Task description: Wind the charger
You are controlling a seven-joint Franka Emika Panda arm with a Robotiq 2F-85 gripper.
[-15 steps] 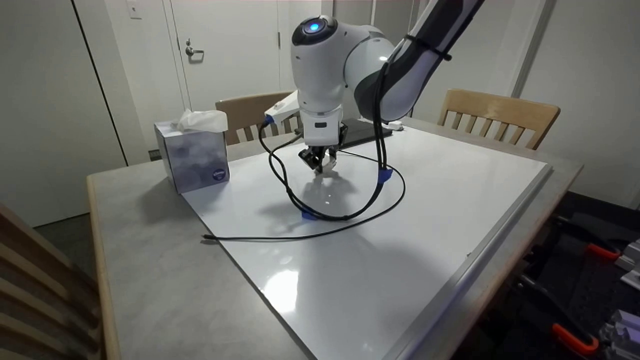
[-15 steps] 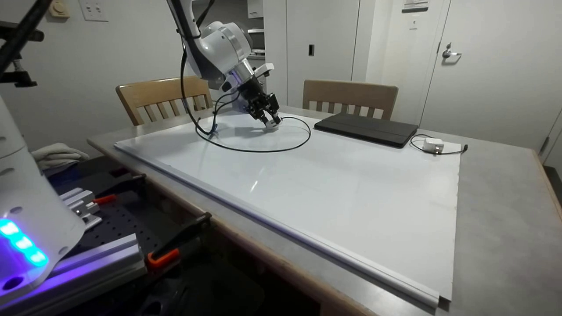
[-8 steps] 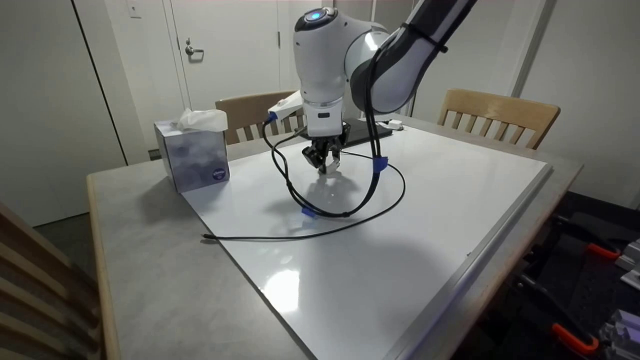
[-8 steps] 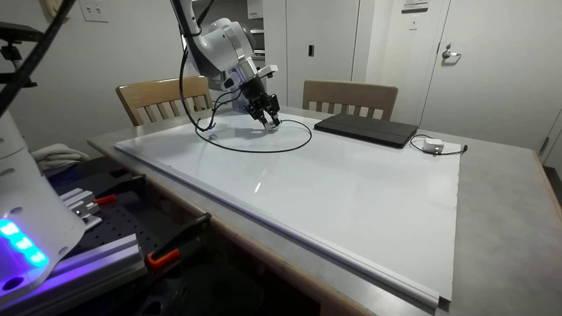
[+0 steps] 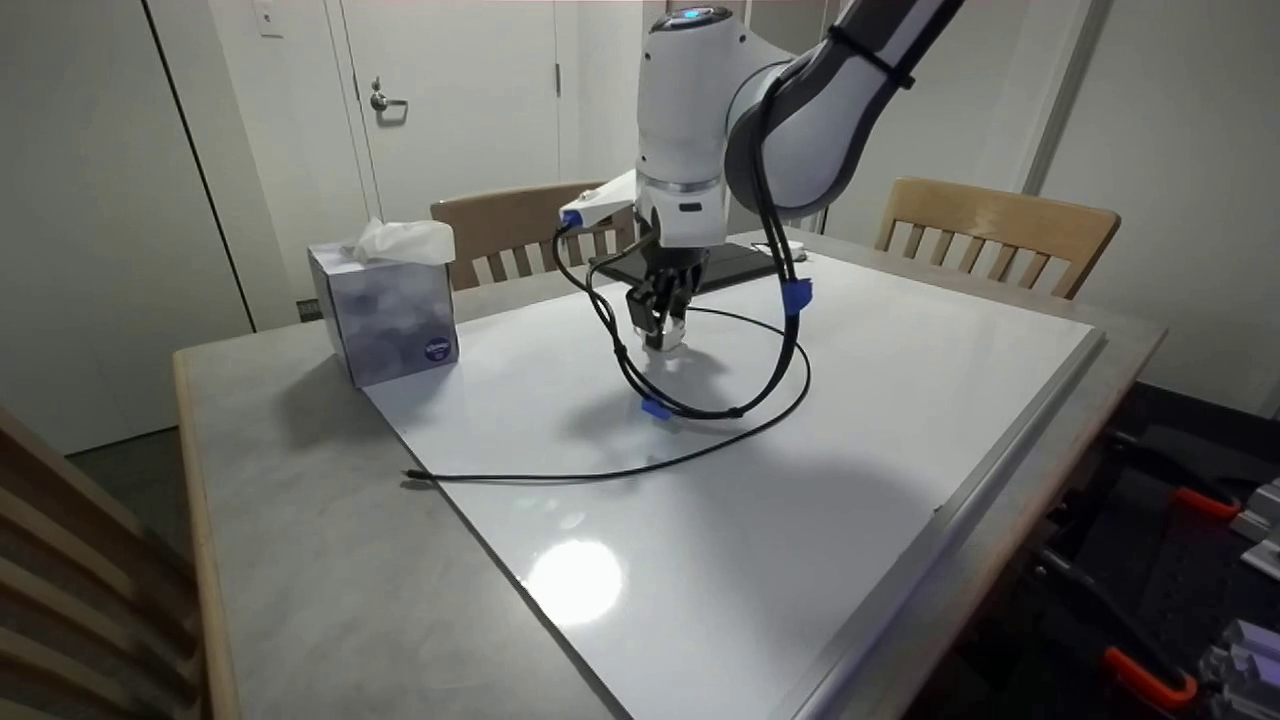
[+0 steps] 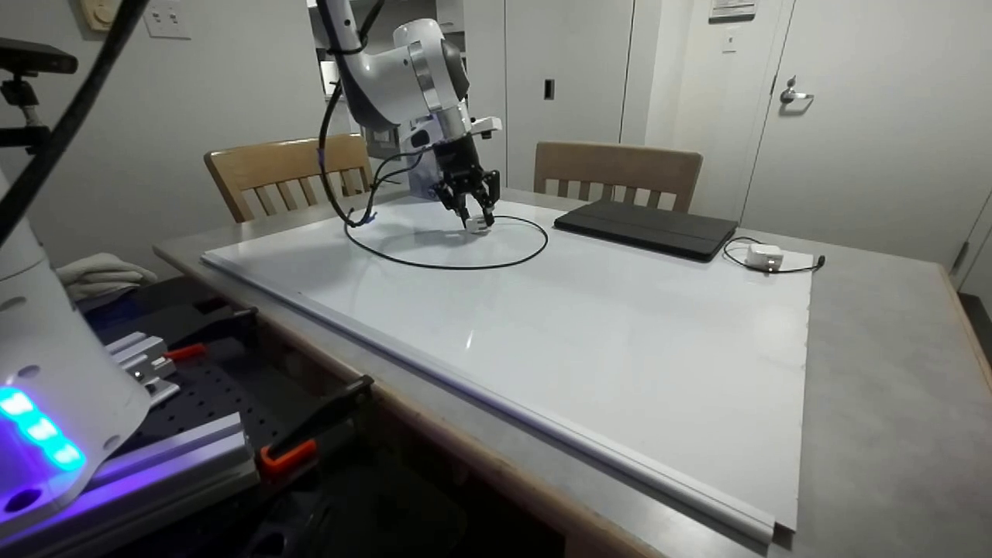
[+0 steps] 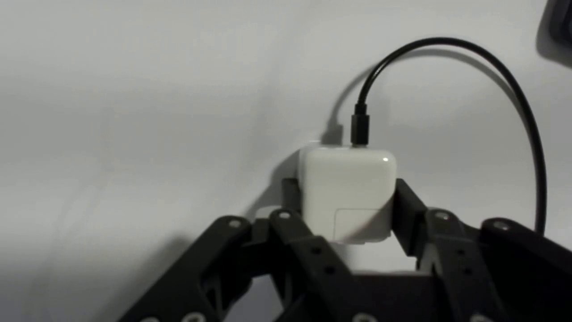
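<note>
- Gripper (image 7: 348, 210), one: clamped from both sides on the white adapter block (image 7: 348, 190) of the charger (image 7: 348, 172), low at the white board (image 6: 542, 349); whether block and board touch cannot be told.
- Shown close in the wrist view, too small to read in both exterior views: black plug (image 7: 360, 129) seated in the block's edge.
- Shown in an exterior view, outside the wrist view: free end (image 5: 415, 474) of the cable (image 5: 600, 475), past the board's edge over the counter (image 5: 330, 580); tissue box (image 5: 395, 320), a tissue protruding.
- Shown plainly in an exterior view: second white adapter (image 6: 765, 256) with thin black cord (image 6: 798, 270), just beside a flat dark laptop (image 6: 647, 227).
- Direction: in the wrist view, the plugged edge faces away from the gripper; plug straight out, cable then bending to picture right and back.
- Long axis: the cable's, a wide arc across the board in both exterior views; free end pointing off the board.
- Look: block glossy white, near-square, corners rounded, faint rectangular outline low on its face, shadow across one corner; cable thin, smooth, black, unwound.
</note>
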